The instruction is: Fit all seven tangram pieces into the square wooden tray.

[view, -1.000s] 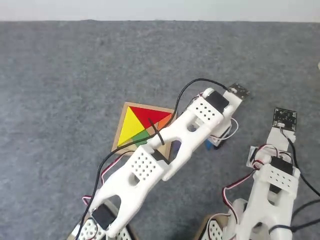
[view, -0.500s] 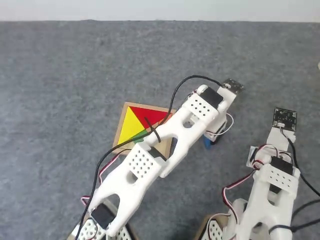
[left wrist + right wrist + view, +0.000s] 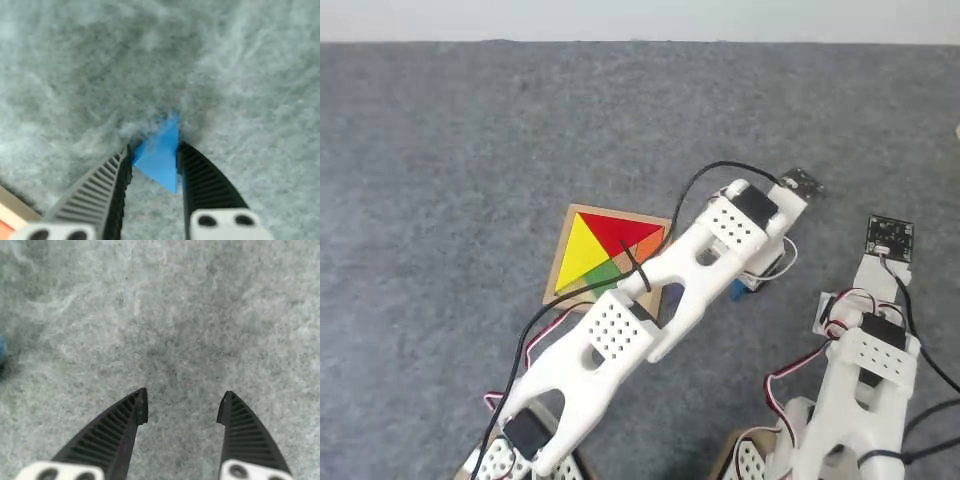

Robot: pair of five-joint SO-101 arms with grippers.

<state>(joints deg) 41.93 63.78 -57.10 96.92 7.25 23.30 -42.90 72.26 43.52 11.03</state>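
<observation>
The blue triangle (image 3: 160,152) is pinched between the left gripper's (image 3: 155,150) ribbed jaws, low over the grey mat (image 3: 440,150), just beside the wooden tray (image 3: 563,250) (partly filled with coloured pieces). I'd call this the pick-up. Next it needs lifting and turning to suit a gap in the tray. The right gripper (image 3: 185,392) hangs spread wide, holding nothing, farther from the tray. I can't read any writing.
</observation>
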